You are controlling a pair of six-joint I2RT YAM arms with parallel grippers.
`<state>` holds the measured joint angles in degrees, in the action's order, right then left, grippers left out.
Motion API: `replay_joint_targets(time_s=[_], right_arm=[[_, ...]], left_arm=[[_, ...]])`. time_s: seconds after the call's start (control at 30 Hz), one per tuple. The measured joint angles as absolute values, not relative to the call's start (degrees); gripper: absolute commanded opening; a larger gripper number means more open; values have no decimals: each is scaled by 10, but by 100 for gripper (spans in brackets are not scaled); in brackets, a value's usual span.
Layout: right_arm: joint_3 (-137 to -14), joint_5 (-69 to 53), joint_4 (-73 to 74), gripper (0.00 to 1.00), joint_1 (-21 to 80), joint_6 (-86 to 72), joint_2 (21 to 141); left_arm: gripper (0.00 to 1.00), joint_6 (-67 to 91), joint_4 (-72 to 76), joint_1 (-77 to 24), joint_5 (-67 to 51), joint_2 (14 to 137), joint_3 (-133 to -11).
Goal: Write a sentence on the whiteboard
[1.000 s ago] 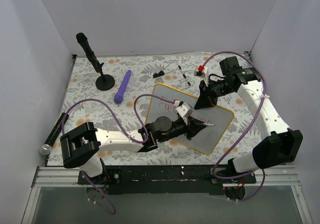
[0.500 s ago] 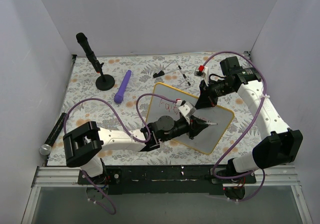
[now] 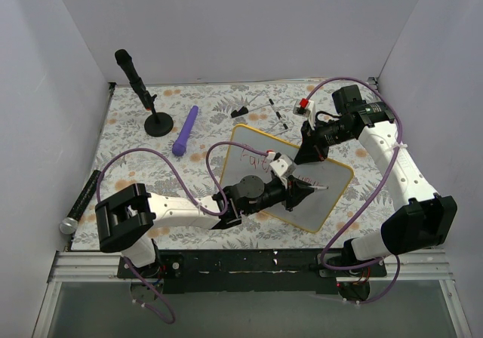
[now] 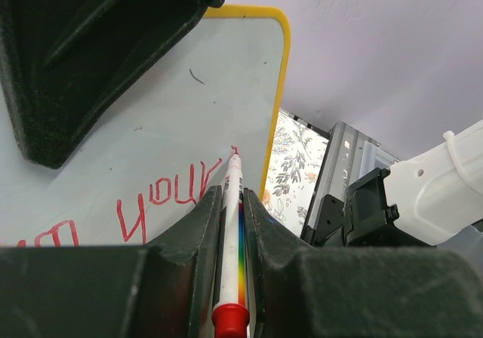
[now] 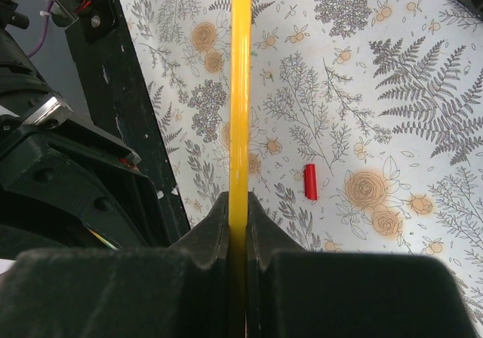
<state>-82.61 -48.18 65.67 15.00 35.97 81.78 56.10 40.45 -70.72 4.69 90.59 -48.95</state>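
Top view: I see the whiteboard in the middle right of the frame on the flowered tabletop, turned at an angle, yellow rim all round. The left claw is over the board's middle, closed on a marker whose tip points right, at the board. The right claw sits at the board's upper edge, pinched shut on the rim. The sentence shows as red letters near the board's upper left corner and just above the marker; the part between is hidden by the arm. Upper left of the frame: a black microphone stand, with a purple stick just right of it. Left wrist view: the marker runs up the centre between the fingers, held tight, its red tip touching the whiteboard just inside the yellow rim. The sentence reads something like "your" in red at lower left, more letters cut off at the frame edge. The black mass at upper left is the right claw on the board's edge. Right wrist view: the right claw is clamped narrow on the whiteboard's yellow rim, which runs edge-on straight up the centre. The tabletop fills the right side, with a small red cylinder lying on it right of the rim, apart from it.
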Motion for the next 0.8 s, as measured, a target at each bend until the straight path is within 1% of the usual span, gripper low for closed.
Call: replay_joint_targets(time_s=[0.5,0.8], right_arm=[[-826,-482,653,1,150,360,818],[-826,-482,653,1,149,360,818]], left_arm=[[0,556,392,-708,75,886,-482],[0,559,372,-708,70,883,-481]])
